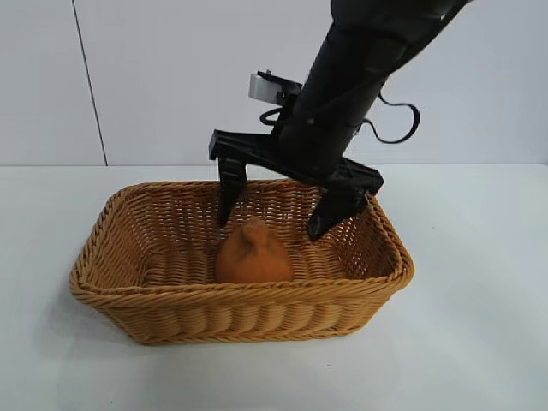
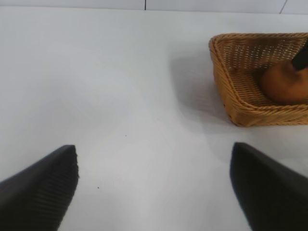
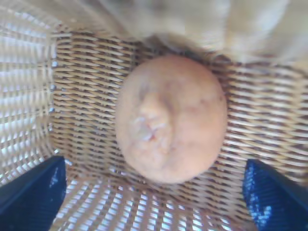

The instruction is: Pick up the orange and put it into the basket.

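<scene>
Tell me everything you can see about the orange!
The orange is a dull brownish-orange fruit, round and lumpy, with rough skin and a raised knob on top. It sits upright on the woven floor inside the basket, near the front wall. Nothing holds it: the right gripper hangs just above it with its fingers spread wide, one on each side, not touching the fruit.

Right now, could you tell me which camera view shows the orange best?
The right wrist view: the orange fills it from above, knob visible. The exterior view shows its side behind the basket rim; the left wrist view catches only part.
</scene>
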